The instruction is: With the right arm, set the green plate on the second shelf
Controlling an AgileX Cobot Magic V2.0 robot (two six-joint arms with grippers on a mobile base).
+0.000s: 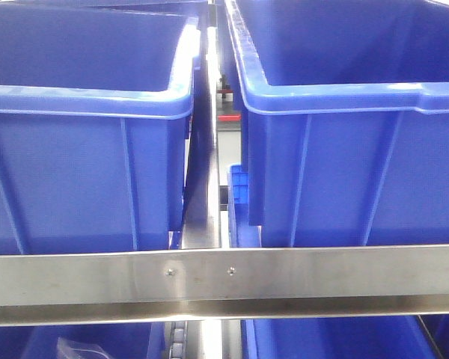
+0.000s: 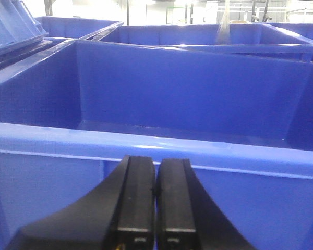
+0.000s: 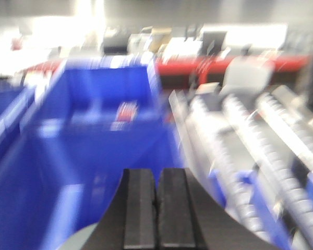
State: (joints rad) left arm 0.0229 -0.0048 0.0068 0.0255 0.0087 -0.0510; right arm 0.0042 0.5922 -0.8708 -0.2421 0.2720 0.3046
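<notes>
In the blurred right wrist view, my right gripper (image 3: 156, 179) has its jaws pressed together. A sliver of the pale green plate (image 3: 75, 241) shows at the bottom left, right beside the fingers; the rest of it is hidden under them, and the gripper seems to hold it. The gripper hangs over a blue bin (image 3: 101, 99). My left gripper (image 2: 155, 172) is shut and empty, just in front of the near rim of a big blue bin (image 2: 146, 141). Neither gripper shows in the front view.
The front view shows two large blue bins (image 1: 82, 101) (image 1: 344, 97) on a shelf, a steel shelf rail (image 1: 224, 273) across the bottom and more blue bins below it. Grey roller tracks (image 3: 261, 135) run to the right of the right gripper.
</notes>
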